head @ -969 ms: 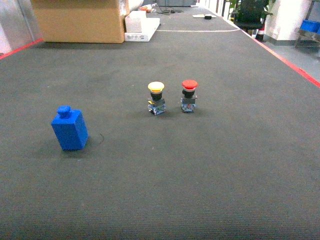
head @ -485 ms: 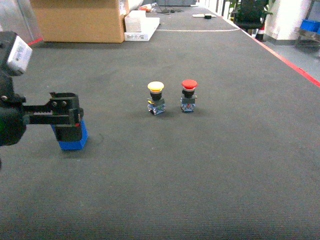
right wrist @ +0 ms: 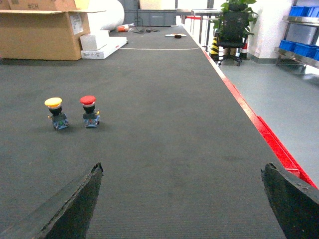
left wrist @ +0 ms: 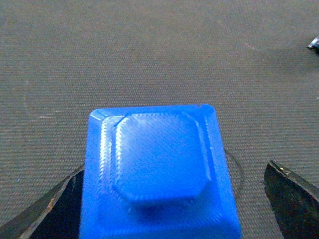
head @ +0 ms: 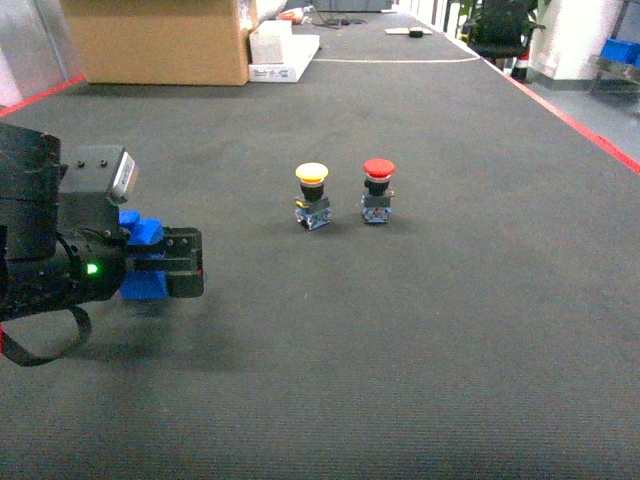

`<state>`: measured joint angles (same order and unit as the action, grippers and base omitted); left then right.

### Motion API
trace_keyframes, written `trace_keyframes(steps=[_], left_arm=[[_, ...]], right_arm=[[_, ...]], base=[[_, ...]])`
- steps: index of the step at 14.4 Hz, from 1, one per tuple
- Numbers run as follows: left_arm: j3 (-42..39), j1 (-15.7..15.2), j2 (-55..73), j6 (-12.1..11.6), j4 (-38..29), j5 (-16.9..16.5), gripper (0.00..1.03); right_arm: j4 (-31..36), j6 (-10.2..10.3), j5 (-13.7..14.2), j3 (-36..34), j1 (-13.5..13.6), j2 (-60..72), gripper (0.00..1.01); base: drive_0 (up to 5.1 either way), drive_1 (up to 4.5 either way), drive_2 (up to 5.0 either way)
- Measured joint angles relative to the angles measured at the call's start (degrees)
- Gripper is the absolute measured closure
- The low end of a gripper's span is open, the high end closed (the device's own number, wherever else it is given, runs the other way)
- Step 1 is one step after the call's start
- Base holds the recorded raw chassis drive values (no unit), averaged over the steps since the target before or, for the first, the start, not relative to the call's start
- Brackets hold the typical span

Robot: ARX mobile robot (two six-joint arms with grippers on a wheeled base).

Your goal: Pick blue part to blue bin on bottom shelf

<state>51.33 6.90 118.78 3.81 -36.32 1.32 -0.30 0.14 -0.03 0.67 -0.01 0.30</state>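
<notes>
Left gripper (head: 185, 265) poised over the blue part (head: 143, 232) on a dark mat (head: 420, 330), before any grasp.

The mat fills the scene. At its left stands the part, upright, partly hidden behind the left arm. Two push buttons, yellow (head: 312, 196) and red (head: 377, 190), sit well apart to the right. To grasp well, the gripper likely needs to centre the block between the fingers, then close squarely on its flat sides. In the left wrist view the fingers (left wrist: 294, 191) are spread wide either side of the part, not touching it. The right gripper (right wrist: 182, 199) is also wide open, holding nothing.
</notes>
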Motion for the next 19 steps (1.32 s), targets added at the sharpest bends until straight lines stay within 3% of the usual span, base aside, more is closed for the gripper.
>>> trace_keyframes(steps=[4,7,8,11,15,19], left_arm=[[6.3,-1.1,6.2,-3.2,1.0,-0.7,0.08],[7.0,-1.7,6.5,-4.3,1.1,-1.6,0.4],[6.9,-1.9,6.5,-4.4,0.7,-2.0,0.56],[5.0,-2.3,4.6,-4.7,0.8,-1.7,0.59],[-8.2,-0.8,-13.6,-4.4,-0.9,-1.3,0.59],[-21.3,1.3,-43.7,-4.2,11.1,2.5,0.59]], right_arm=[[0.0,0.0,0.0,0.0,0.0,0.0,0.03],[0.0,0.0,0.0,0.0,0.0,0.0,0.03],[0.0,0.0,0.0,0.0,0.0,0.0,0.03],[0.0,0.0,0.0,0.0,0.0,0.0,0.03],[0.0,0.0,0.0,0.0,0.0,0.0,0.03],[0.0,0.0,0.0,0.0,0.0,0.0,0.03]], base=[[0.0,0.0,0.0],[0.0,0.0,0.0],[0.0,0.0,0.0],[0.0,0.0,0.0],[0.0,0.0,0.0],[0.0,0.0,0.0]])
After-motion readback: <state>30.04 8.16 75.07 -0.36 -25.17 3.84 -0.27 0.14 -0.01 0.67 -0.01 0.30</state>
